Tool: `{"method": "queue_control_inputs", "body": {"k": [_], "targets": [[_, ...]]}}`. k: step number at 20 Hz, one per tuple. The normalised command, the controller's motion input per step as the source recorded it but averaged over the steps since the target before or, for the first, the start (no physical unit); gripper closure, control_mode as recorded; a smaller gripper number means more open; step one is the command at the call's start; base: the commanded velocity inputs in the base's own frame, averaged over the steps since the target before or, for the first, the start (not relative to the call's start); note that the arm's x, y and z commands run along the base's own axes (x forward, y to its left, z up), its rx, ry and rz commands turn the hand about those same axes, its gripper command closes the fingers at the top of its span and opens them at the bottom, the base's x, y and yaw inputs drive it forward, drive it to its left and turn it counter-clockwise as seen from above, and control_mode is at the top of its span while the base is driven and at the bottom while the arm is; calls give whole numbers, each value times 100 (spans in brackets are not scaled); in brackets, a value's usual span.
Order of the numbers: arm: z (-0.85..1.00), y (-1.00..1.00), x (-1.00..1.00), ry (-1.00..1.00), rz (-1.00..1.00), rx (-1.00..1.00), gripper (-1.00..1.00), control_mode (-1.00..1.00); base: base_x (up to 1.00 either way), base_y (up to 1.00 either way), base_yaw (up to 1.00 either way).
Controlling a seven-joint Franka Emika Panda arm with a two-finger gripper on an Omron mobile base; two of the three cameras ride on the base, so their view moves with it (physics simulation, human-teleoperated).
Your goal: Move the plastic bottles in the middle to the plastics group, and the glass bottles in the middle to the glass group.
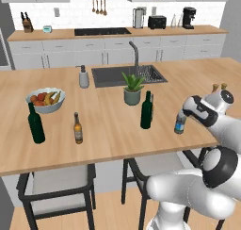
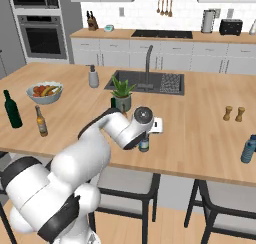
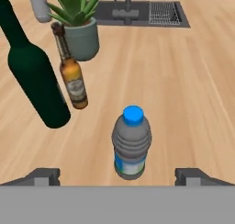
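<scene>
I had the fingers (image 3: 118,176) spread wide, still short of the plastic water bottle (image 3: 131,142), which stood on the bench (image 3: 183,90) right of the green wine bottle (image 3: 32,81). Next I judged they must move up to the bottle, still open.

Hand view: green wine bottle (image 3: 34,78) neck cut off at top edge. Right base view: arm hides most of plastic bottle (image 2: 144,144).
</scene>
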Motion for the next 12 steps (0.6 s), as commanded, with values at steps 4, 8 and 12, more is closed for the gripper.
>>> {"method": "queue_control_inputs", "body": {"k": [4, 8, 12], "targets": [[-13, 0, 47, 0, 0, 0, -100, -100, 0, 0, 0], [-11, 0, 43, 0, 0, 0, -100, -100, 0, 0, 0], [-7, 0, 33, 0, 0, 0, -100, -100, 0, 0, 0]]}}
